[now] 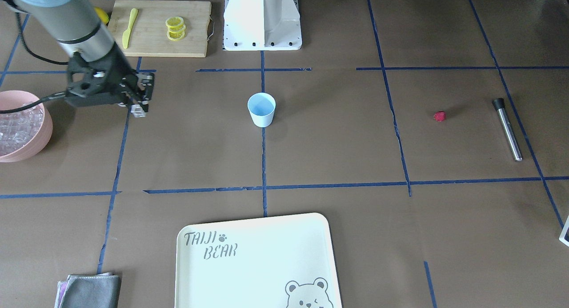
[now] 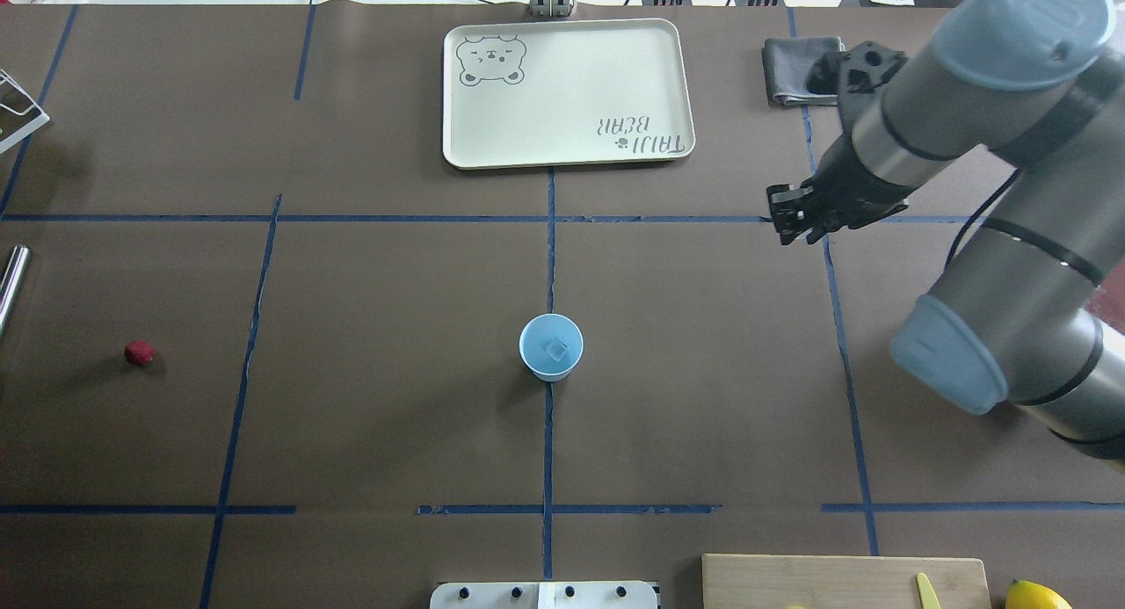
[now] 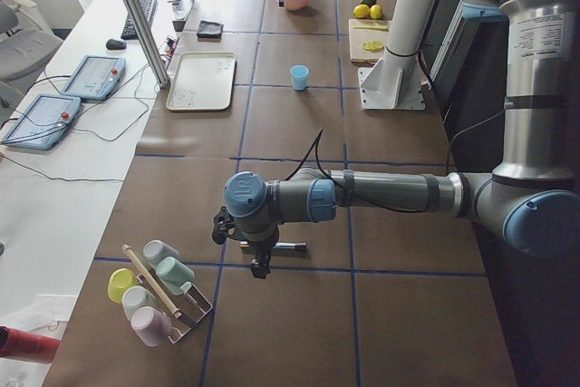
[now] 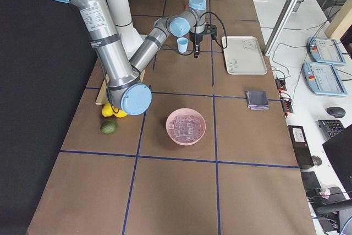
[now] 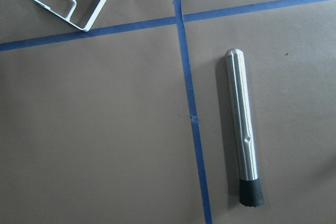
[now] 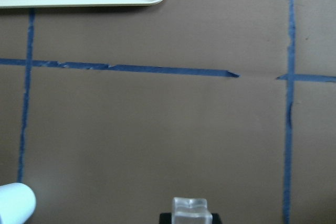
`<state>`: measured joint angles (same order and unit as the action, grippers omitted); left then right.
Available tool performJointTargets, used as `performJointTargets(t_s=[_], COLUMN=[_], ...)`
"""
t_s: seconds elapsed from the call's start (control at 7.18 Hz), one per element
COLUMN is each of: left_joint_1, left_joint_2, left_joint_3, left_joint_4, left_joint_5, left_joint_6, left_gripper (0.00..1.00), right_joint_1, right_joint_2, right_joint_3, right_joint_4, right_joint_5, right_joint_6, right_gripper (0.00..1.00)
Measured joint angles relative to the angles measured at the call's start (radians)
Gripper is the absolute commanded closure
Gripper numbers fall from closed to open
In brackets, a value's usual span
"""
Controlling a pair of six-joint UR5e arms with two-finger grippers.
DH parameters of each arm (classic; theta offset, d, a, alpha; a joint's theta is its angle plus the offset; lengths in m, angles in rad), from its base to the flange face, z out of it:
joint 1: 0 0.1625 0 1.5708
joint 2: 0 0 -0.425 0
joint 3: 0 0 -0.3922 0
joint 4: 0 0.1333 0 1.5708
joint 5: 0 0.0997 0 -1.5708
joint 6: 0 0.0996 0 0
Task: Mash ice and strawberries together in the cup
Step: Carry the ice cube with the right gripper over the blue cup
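Nearest to us, beside the white robot base [image 1: 262,19], lies the wooden cutting board [image 1: 195,32]. It carries a stack of lemon slices [image 1: 175,29] and a yellow plastic knife [image 1: 129,28]. A whole lemon [image 2: 1037,596] sits just beside its right end.

Farther out, in the middle of the table, the light-blue cup [image 1: 261,117] stands upright on a blue tape line. We see one ice cube [image 2: 556,350] lying in its bottom. Well off to our left, the strawberry [image 2: 139,353] sits alone on the brown paper, outside the cup. Past it, toward the table's left end, the steel muddler [image 5: 243,129] lies flat, apart from the berry. Our left gripper [image 3: 260,265] hangs above the muddler without touching it. Only the side views show it, so we cannot tell whether its jaws are apart or together.

On our right, the pink bowl [image 1: 46,121] holds a heap of ice [image 1: 18,130]. Our right gripper [image 1: 138,109] hovers over the table between bowl and cup, clear of both. Its fingers are clamped on a clear ice piece [image 6: 192,211], which the wrist camera shows pinched at the tips above bare paper.

Farthest from us lies the cream bear-print tray [image 2: 571,108], and a folded grey cloth [image 2: 795,73] lies to its right.
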<state>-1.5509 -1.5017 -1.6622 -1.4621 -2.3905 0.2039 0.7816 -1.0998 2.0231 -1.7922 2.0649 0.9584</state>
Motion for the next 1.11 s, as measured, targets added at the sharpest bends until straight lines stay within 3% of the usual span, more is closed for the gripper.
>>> performJointTargets(t_s=[0.28, 0.7, 1.11], left_joint_1=[0.000, 0.000, 0.000], left_joint_2=[0.000, 0.000, 0.000], left_joint_3=[0.004, 0.006, 0.008], left_joint_4=[-0.002, -0.002, 0.000], left_joint_5=[-0.002, -0.002, -0.003], left_joint_6=[0.000, 0.000, 0.000], left_gripper=[0.00, 0.00, 0.00], right_joint_1=[-0.131, -0.272, -0.332], right_joint_2=[0.120, 0.292, 0.351], right_joint_3=[-0.033, -0.186, -0.301], right_joint_4=[-0.019, -0.021, -0.015], right_joint_5=[-0.095, -0.219, -0.272], right_joint_6=[0.149, 0.264, 0.285], right_gripper=[1.00, 1.00, 1.00])
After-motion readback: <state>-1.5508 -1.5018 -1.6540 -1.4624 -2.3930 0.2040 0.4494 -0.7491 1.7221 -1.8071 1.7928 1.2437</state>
